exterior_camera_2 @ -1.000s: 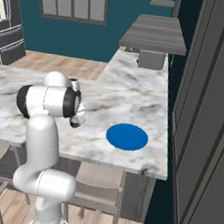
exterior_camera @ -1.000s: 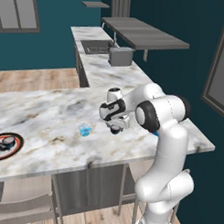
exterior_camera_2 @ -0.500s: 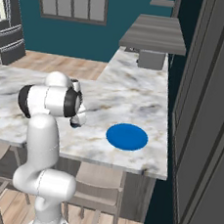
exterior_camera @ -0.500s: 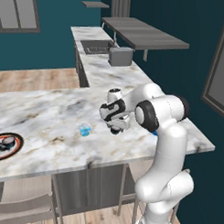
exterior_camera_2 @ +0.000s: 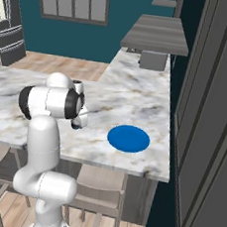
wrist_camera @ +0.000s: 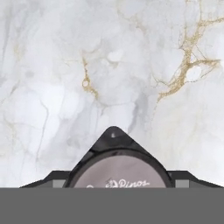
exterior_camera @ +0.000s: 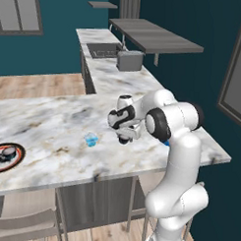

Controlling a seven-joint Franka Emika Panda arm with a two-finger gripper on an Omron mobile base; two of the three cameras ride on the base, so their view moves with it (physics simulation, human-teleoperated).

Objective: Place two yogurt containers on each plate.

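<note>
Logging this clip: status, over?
Gripper closing around dark yogurt tub, low over marble counter. Blue tub loose alongside. Blue plate bare. Path clear.

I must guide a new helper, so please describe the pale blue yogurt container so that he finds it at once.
On the marble island counter, look just left of the gripper. The pale blue yogurt container stands there alone on bare marble, translucent, unlike the dark tubs on the red-rimmed plate.

yogurt containers (wrist_camera: 118, 173): 4 | plates (exterior_camera_2: 128, 138): 2 | toaster (exterior_camera: 130, 60): 1 | stools (exterior_camera_2: 97, 196): 2
</note>
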